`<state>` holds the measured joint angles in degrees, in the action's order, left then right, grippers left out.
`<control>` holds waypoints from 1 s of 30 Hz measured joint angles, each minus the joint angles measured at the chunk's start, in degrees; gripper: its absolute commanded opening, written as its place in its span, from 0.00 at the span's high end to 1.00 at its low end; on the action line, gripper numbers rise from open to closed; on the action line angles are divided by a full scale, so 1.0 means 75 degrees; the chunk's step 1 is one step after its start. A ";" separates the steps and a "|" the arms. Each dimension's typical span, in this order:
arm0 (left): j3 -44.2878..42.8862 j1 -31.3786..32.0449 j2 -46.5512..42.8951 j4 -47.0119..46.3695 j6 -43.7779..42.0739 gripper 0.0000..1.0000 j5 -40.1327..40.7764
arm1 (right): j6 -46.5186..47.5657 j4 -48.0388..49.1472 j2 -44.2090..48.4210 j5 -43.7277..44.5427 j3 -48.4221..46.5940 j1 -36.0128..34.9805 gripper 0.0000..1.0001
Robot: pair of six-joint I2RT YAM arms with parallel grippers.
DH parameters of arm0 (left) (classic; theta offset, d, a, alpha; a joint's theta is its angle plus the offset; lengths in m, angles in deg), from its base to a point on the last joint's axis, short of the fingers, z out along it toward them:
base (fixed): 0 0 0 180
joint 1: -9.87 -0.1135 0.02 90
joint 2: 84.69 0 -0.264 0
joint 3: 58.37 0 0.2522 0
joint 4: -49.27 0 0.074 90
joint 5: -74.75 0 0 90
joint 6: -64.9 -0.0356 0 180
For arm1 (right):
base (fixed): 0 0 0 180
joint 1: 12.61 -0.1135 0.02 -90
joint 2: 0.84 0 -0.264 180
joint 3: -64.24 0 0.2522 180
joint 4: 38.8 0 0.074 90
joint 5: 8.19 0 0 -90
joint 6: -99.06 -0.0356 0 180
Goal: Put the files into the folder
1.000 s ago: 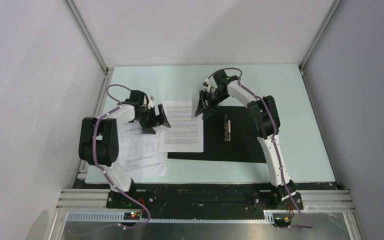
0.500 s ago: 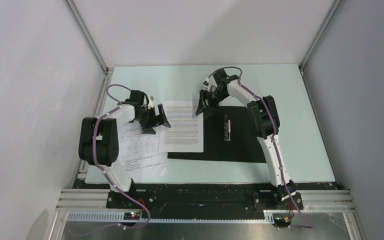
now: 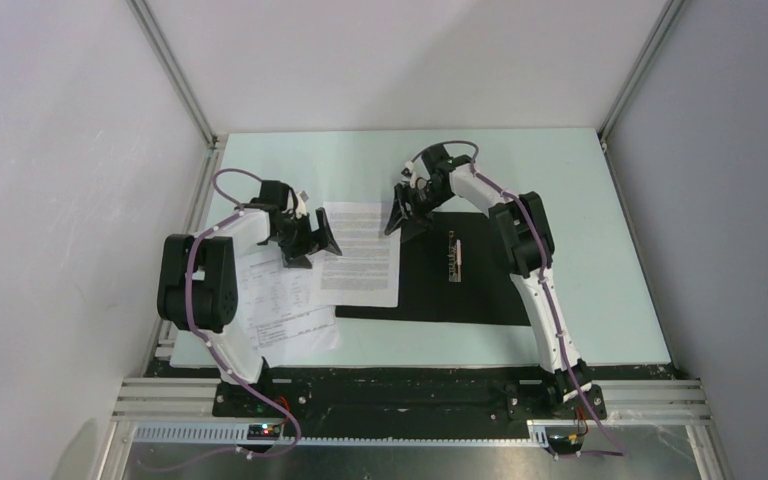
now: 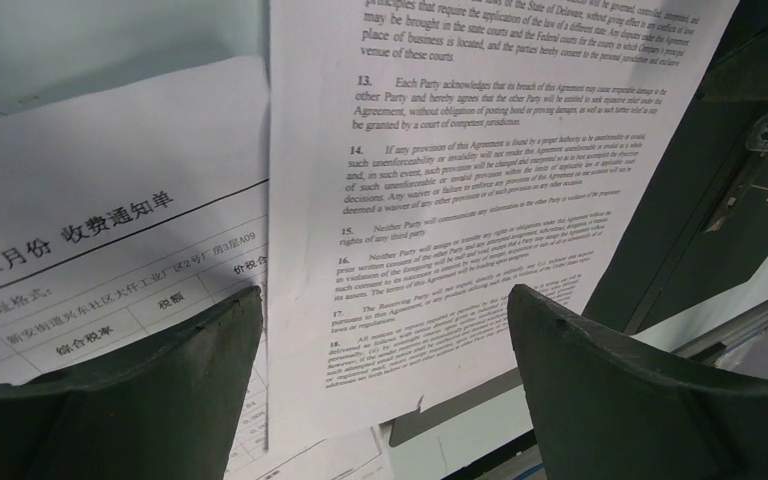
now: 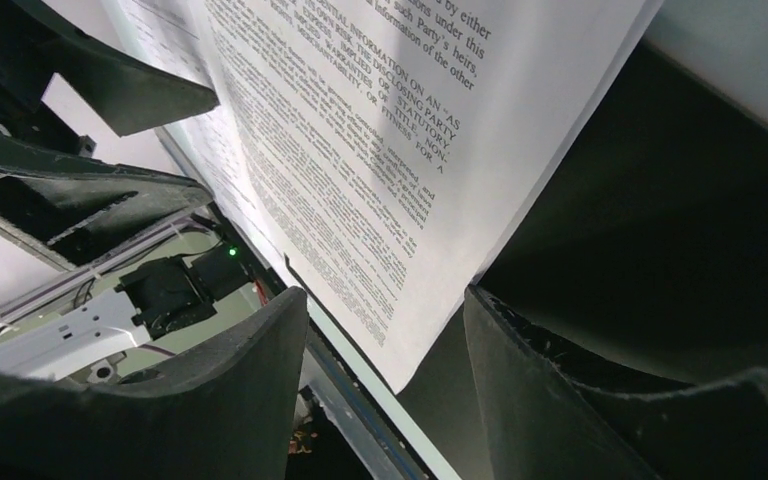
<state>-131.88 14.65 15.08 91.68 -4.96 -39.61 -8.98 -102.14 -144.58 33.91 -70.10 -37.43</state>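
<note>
The folder [image 3: 460, 285] lies open, black inside up, with its metal clip [image 3: 454, 258] along the spine. A white text sheet [image 3: 360, 255] lies across the folder's left edge, partly on the table. More sheets with tables [image 3: 285, 305] lie to its left. My left gripper [image 3: 312, 240] is open over the sheets' left side; in the left wrist view [image 4: 385, 330] its jaws straddle the text sheet [image 4: 460, 200] and the table sheet [image 4: 110, 260]. My right gripper [image 3: 405, 212] is open at the text sheet's far right corner; it is also in the right wrist view [image 5: 385, 320], over the sheet [image 5: 360, 150] and the black folder [image 5: 660, 220].
The pale green table [image 3: 560, 180] is walled by white panels at the left, back and right. The arm bases stand on a black rail [image 3: 390, 395] at the near edge. The left gripper's fingers [image 5: 80, 150] show in the right wrist view.
The right gripper has moved a little to the left. The text sheet has slid slightly left off the folder, and the table sheets beneath have turned a little.
</note>
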 measured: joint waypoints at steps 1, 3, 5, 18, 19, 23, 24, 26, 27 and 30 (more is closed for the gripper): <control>0.0000 0.0000 0.0000 -0.0003 0.0000 0.03 0.0000 | -0.0058 0.0064 -0.0012 -0.0087 0.0000 0.0000 0.37; 0.0000 0.0006 0.0000 -0.0006 0.0000 0.03 -0.0003 | -0.0192 0.0201 -0.0023 -0.0318 0.0000 -0.0003 0.37; 0.0000 0.0012 0.0000 -0.0009 0.0000 0.03 -0.0003 | -0.0399 0.0431 -0.0023 -0.0644 0.0003 0.0000 0.37; 0.0000 0.0020 0.0023 -0.0035 0.0000 0.03 -0.0067 | -0.1003 0.1166 -0.0131 -0.1460 -0.0015 -0.0192 0.38; 0.0000 0.0020 0.0026 -0.0038 0.0000 0.03 -0.0082 | -0.0965 0.1107 -0.0163 -0.1381 -0.0055 -0.0219 0.40; 0.0000 0.0020 0.0029 -0.0055 0.0000 0.03 -0.0160 | -0.0731 0.0895 -0.0399 -0.1008 -0.0379 -0.0315 0.77; 0.0000 0.0020 0.0029 -0.0055 -0.0003 0.03 -0.0169 | -0.0638 0.0868 -0.0452 -0.0909 -0.0463 -0.0338 0.89; 0.0000 0.0020 0.0029 -0.0055 -0.0003 0.02 -0.0166 | -0.0539 0.0772 -0.0539 -0.0729 -0.0656 -0.0393 1.00; 0.0000 0.0020 0.0026 -0.0055 -0.0003 0.02 -0.0160 | -0.0475 0.0723 -0.0545 -0.0664 -0.0717 -0.0420 1.00; 0.0000 0.0038 -0.0047 -0.0003 -0.0012 0.01 -0.0058 | -0.0318 0.0589 -0.0545 -0.0539 -0.0994 -0.0460 1.00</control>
<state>-131.88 14.93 14.73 91.65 -5.05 -40.05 -11.37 -97.73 -148.67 29.86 -77.55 -40.88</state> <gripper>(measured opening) 0.975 0.010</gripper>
